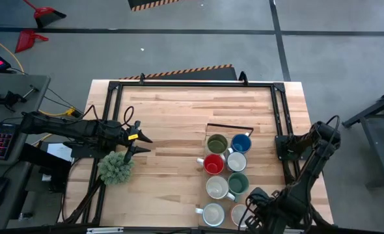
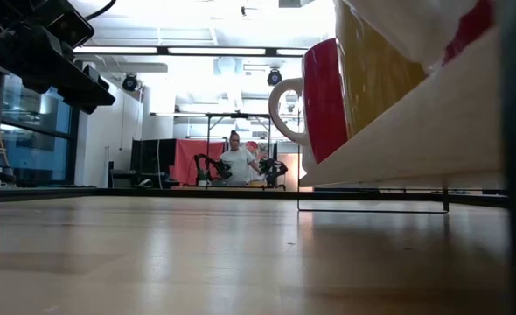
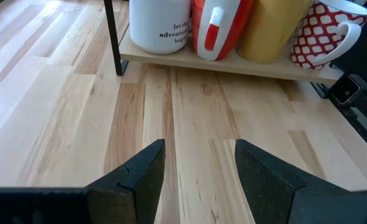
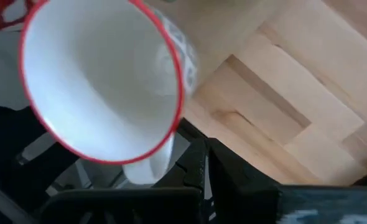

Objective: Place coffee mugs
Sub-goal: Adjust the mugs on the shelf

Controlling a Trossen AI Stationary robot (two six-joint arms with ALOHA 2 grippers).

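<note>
**Mugs clustered just right of the middle, both arms off them**

A bushy green plant (image 1: 116,167) sits near the table's (image 1: 172,123) left edge, just under the left arm. The left gripper (image 1: 142,138) hovers there, fingers apart and empty, pointing across bare wood toward the mugs (image 1: 224,172). The right gripper (image 1: 260,211), fingers together, hangs at the front edge beside them. Eight mugs stand packed in two rows just right of the table's middle.

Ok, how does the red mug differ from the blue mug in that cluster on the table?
Colour: the red mug is red inside, the blue mug blue. Place: the blue mug stands in the far row beside the olive green mug; the red mug stands one row nearer, beside a white mug. Both stand upright, open end up.
</note>
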